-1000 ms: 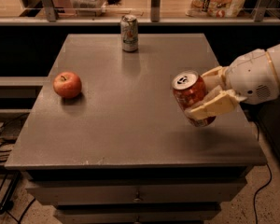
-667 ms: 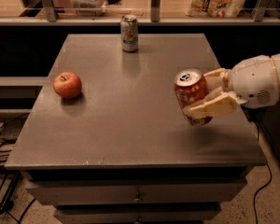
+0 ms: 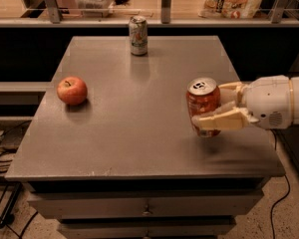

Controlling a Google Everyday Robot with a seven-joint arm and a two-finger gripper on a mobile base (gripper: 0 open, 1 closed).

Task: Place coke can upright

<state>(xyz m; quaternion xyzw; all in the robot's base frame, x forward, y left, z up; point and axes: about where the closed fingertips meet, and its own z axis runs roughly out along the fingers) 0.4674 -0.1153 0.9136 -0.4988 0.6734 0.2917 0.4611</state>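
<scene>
Far to the left of the coke can, an apple [image 3: 72,90] sits on the grey worktop [image 3: 139,128]. A pale silver-green can [image 3: 138,35] stands upright to the left of the coke can and beyond it, near the worktop's far edge. The coke can [image 3: 203,106] itself is at the right side of the worktop, silver top up and close to upright. Its base is low over the surface, though I cannot tell whether it touches. The gripper [image 3: 209,107] reaches in from the coke can's right, its jaws clamped on the can's sides. The main risk, as I judge it, is letting go while the base is off the surface or leaning, so that the can tips and rolls. A finger dragging on the can's wall as the arm pulls away could also topple it toward the near edge.
</scene>
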